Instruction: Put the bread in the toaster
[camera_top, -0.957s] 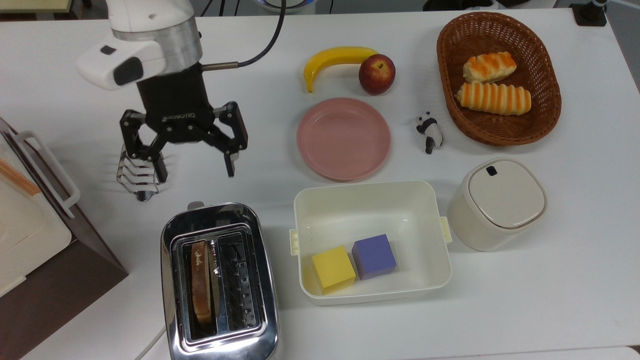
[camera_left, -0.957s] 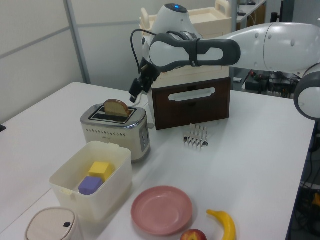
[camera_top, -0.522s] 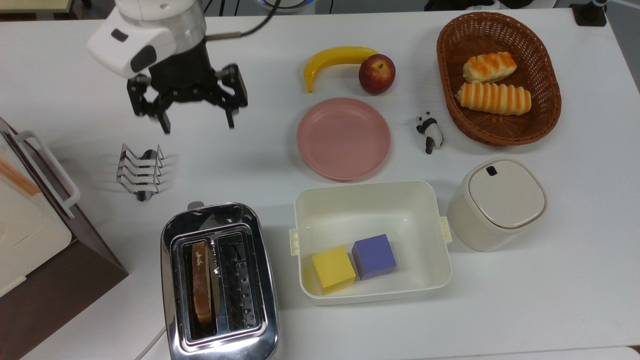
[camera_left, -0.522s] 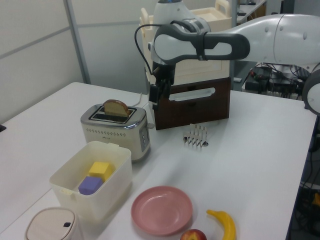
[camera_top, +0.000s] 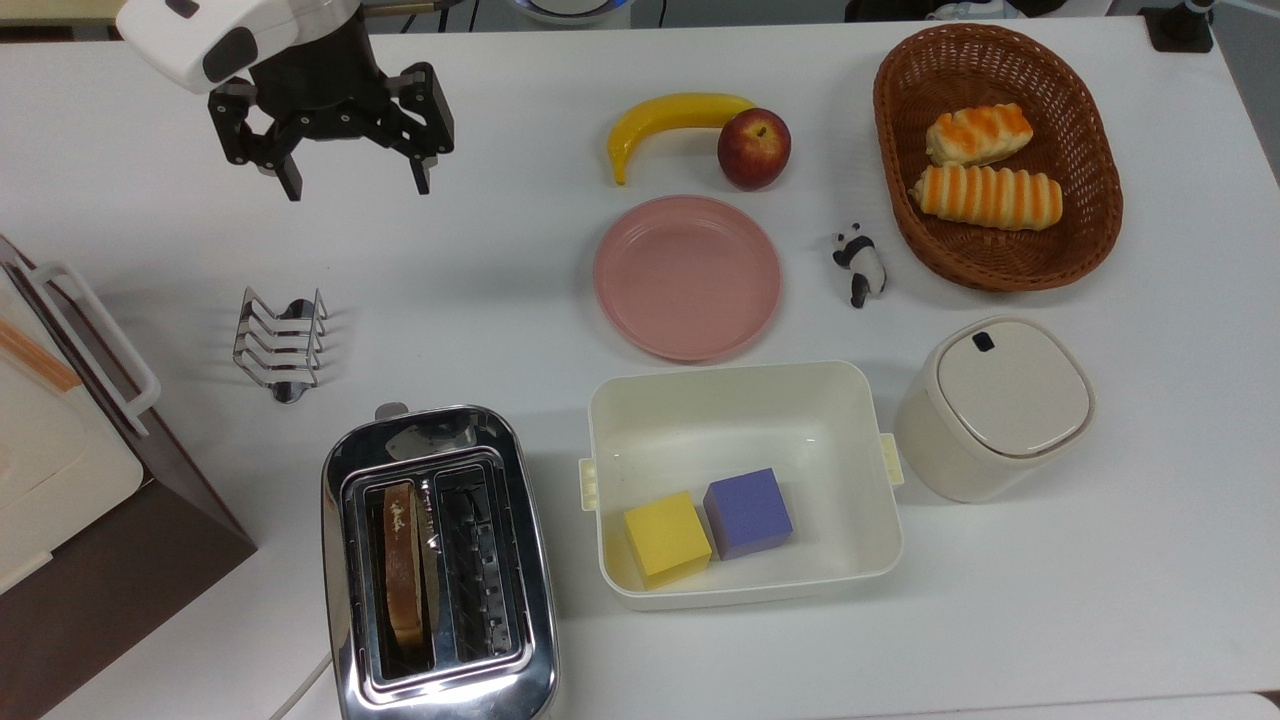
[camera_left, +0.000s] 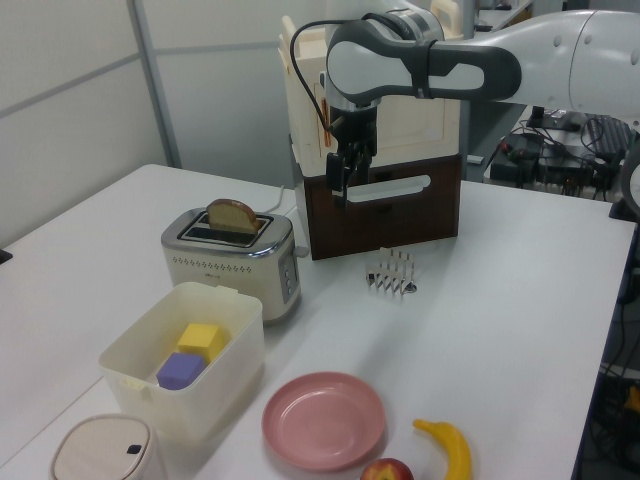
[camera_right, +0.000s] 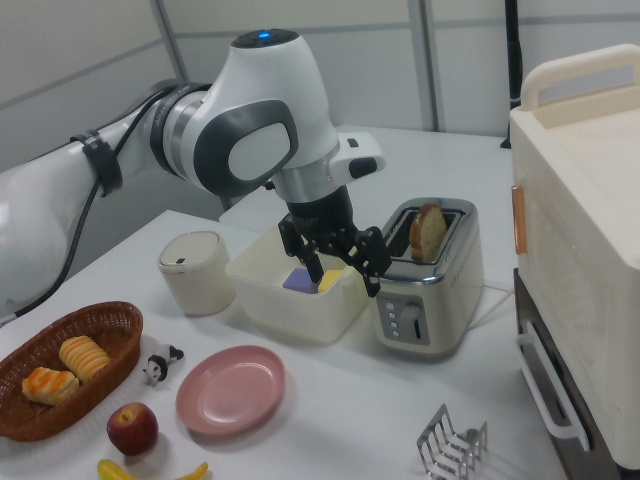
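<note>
The bread (camera_top: 404, 570) stands on edge in the left slot of the chrome toaster (camera_top: 533, 560), at the top view's bottom left. Its rounded top pokes out of the slot in the left view (camera_left: 233, 217) and the right view (camera_right: 428, 232). My gripper (camera_top: 356, 187) hangs open and empty in the air, far from the toaster, near the top view's upper left. In the left view the gripper (camera_left: 345, 188) is in front of the brown cabinet, and in the right view the gripper (camera_right: 346, 281) is seen beside the toaster (camera_right: 425, 295).
A wire toast rack (camera_top: 280, 342) stands between gripper and toaster. A pink plate (camera_top: 687, 277), a white bin (camera_top: 742, 377) holding yellow and purple cubes, a banana (camera_top: 668, 120), an apple (camera_top: 753, 148), a basket (camera_top: 1090, 230) of rolls, a panda figure (camera_top: 859, 262) and a lidded pot (camera_top: 992, 405) lie to the top view's right. A brown cabinet (camera_top: 90, 560) fills its left edge.
My gripper has moved off the toast rack toward the top view's upper left, staying open. The bread and toaster have not moved.
</note>
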